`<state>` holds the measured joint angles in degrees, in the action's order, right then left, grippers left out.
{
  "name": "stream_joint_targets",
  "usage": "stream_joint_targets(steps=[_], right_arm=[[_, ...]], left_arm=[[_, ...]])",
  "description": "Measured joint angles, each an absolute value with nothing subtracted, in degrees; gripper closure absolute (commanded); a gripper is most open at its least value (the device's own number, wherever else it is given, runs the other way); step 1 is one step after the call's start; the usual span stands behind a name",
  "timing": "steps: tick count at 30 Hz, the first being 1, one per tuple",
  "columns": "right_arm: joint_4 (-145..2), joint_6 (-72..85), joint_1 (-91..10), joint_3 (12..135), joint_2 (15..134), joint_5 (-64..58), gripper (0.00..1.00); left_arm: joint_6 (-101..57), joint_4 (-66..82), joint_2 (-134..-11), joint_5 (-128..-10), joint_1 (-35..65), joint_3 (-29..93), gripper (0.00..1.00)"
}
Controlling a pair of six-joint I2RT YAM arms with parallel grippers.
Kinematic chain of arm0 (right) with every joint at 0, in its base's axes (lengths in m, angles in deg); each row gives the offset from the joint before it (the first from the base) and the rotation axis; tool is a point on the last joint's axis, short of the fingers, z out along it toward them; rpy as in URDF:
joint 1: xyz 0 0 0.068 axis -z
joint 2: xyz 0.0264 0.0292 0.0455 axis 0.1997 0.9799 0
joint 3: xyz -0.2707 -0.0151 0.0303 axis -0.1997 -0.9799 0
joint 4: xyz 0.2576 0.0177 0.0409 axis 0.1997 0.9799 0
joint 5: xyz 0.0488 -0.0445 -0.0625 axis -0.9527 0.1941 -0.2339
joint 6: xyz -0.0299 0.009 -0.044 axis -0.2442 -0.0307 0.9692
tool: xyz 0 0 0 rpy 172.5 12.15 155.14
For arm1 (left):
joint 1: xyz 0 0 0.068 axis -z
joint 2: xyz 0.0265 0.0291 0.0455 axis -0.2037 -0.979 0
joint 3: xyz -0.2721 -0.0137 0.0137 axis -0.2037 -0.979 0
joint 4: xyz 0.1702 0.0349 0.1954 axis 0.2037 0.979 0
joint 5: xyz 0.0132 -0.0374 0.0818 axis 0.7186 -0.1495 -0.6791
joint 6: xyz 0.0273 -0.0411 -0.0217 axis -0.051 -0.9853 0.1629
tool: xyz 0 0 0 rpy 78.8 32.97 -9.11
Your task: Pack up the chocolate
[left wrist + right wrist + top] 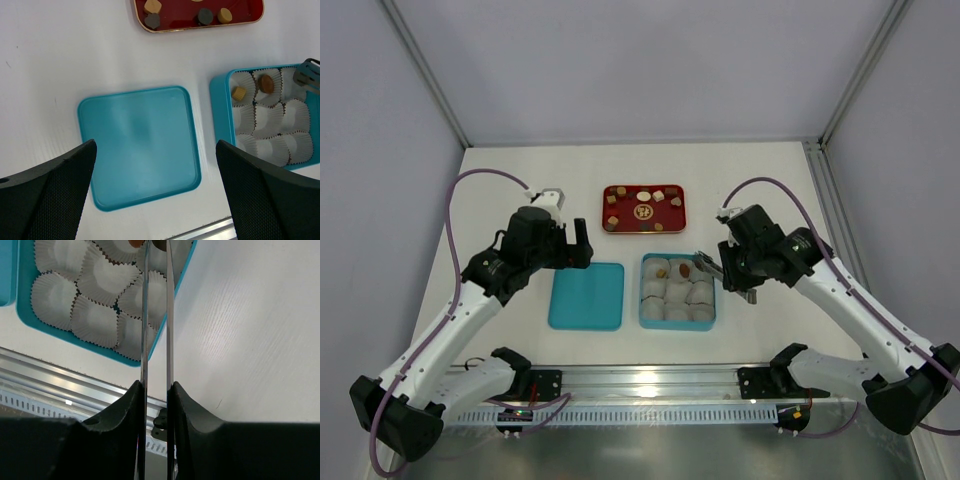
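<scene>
While its pincer [156,385] clamps tweezers [146,315], right arm [840,290] leans over the box [643,292]

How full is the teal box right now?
Mostly empty: teal box holds a tan chocolate and a brown one, in far-row paper cups; the other cups in view are bare.

A teal lid [586,296] lies left of a teal box [643,295] of paper cups [677,311], tweezers [145,315] over it; a red tray [626,213] sits farther.
</scene>
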<state>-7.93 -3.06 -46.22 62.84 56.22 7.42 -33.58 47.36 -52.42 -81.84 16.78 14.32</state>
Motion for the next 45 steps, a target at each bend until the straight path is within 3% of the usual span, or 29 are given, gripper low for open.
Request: stream_joint_targets(steps=[9,15,30,38,45], right_arm=[[-8.54,-4.11,-46.22,58.60,55.74,7.35,0.71],[-9.15,-4.31,-46.22,57.99,55.74,7.31,0.62],[-8.76,-4.44,-46.22,58.82,55.63,7.14,0.62],[-8.60,-3.72,-46.22,67.52,57.82,6.39,0.61],[-12.63,-1.35,-45.89,80.35,73.05,5.87,0.61]], left_arm=[[-33.58,47.36,-52.42,-81.84,16.78,14.32,0.00],[-33.58,47.36,-52.42,-81.84,16.78,14.32,0.00],[-33.58,47.36,-52.44,-81.84,16.78,14.32,0.00],[-33.58,47.36,-52.44,-81.84,16.78,14.32,0.00],[-33.58,47.36,-52.68,-81.84,16.78,14.32,0.00]])
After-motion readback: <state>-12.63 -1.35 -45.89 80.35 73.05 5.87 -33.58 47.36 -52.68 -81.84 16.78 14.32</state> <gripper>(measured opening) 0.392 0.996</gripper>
